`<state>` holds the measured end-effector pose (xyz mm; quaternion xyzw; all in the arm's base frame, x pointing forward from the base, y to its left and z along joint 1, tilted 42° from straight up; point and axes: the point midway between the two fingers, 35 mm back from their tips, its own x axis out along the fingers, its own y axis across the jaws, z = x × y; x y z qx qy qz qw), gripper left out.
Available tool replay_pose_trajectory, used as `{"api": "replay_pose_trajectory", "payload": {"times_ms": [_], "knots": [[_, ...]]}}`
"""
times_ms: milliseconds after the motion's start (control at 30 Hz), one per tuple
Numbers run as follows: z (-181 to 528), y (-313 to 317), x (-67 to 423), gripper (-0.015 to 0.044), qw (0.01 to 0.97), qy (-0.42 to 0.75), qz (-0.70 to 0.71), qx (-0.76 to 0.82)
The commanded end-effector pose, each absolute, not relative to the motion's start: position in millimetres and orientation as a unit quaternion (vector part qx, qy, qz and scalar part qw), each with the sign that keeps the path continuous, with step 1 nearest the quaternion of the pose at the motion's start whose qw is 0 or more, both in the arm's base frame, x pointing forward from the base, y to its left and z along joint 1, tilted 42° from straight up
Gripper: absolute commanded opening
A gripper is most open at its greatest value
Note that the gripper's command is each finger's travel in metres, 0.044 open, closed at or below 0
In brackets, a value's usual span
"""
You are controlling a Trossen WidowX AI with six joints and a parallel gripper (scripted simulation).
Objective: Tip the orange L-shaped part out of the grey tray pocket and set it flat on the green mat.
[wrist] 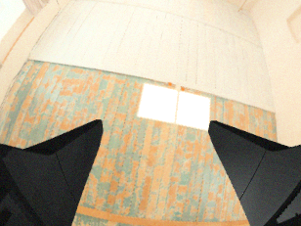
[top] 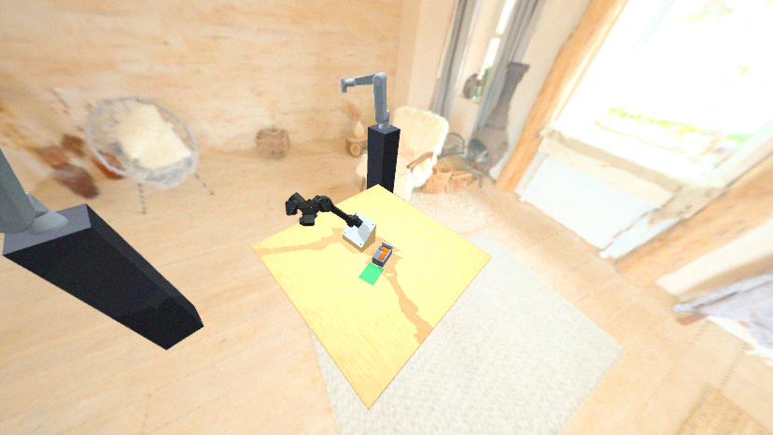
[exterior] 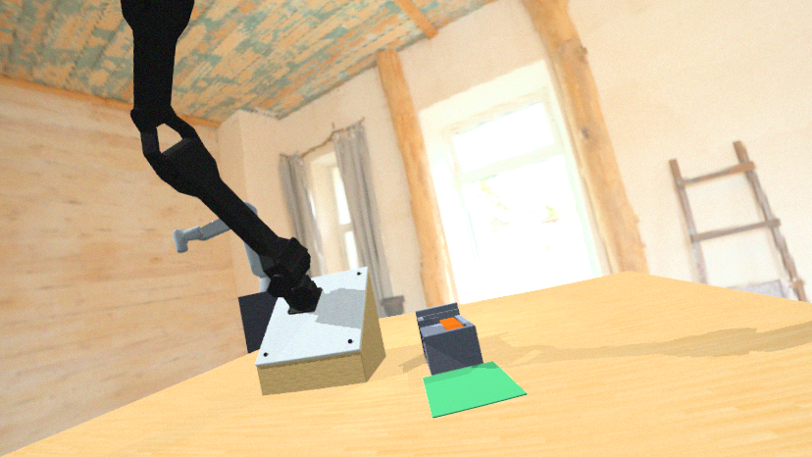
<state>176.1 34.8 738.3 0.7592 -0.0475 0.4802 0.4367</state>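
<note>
Gripper (wrist: 155,176) open, raised, well apart from orange part (top: 384,252) in tray (top: 380,260)

Orange part (exterior: 450,323) mostly tray-hidden

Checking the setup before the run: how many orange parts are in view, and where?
1. The orange part sits in the pocket of the grey tray, next to the green mat. None seen elsewhere, though the arm's base block could hide something.

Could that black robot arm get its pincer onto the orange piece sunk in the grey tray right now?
Probably yes, after swinging over: nothing covers the orange L-shaped part in the grey tray, but the open gripper faces the ceiling, away from it.
</note>
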Motion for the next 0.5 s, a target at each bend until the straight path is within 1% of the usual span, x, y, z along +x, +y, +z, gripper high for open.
{"api": "replay_pose_trajectory", "payload": {"times_ms": [0, 33, 100, 167, 233, 267, 433, 467], "knots": [[737, 34, 180, 0.0374, 0.431, -0.047, 0.479, 0.763], [735, 35, 184, 0.0347, 0.436, -0.045, 0.477, 0.762], [725, 32, 205, 0.0295, 0.438, -0.045, 0.453, 0.775], [701, 27, 251, 0.0242, 0.456, -0.047, 0.399, 0.794], [690, 26, 267, 0.019, 0.463, -0.046, 0.378, 0.8], [684, 26, 277, 0.018, 0.469, -0.045, 0.365, 0.803], [634, 27, 337, 0.018, 0.513, -0.035, 0.278, 0.811], [621, 32, 348, 0.018, 0.538, -0.027, 0.27, 0.798]]}}
